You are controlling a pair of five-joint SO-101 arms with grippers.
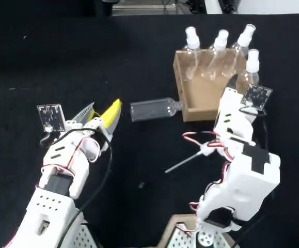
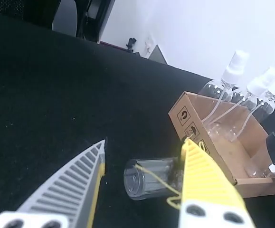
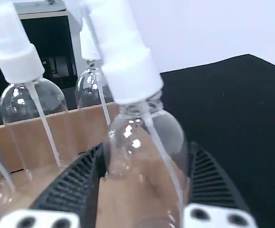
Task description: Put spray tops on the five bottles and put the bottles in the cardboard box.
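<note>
While the ribbed black right gripper [image 3: 146,159] releases a clear white-topped bottle [image 3: 139,135] at the cardboard box [image 1: 179,77], the left gripper [image 2: 145,142] gapes near a capless bottle [image 2: 151,178] lying sideways.

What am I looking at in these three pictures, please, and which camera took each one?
These are two small robot arms at a black table. One picture looks down from above; the other two come from a camera on each arm's wrist. The left gripper, with grey and yellow fingers, is open near an uncapped bottle lying on its side. The right gripper is releasing an upright bottle with a spray top at the cardboard box, where three more capped bottles stand. A loose spray top lies on the table between the arms.
</note>
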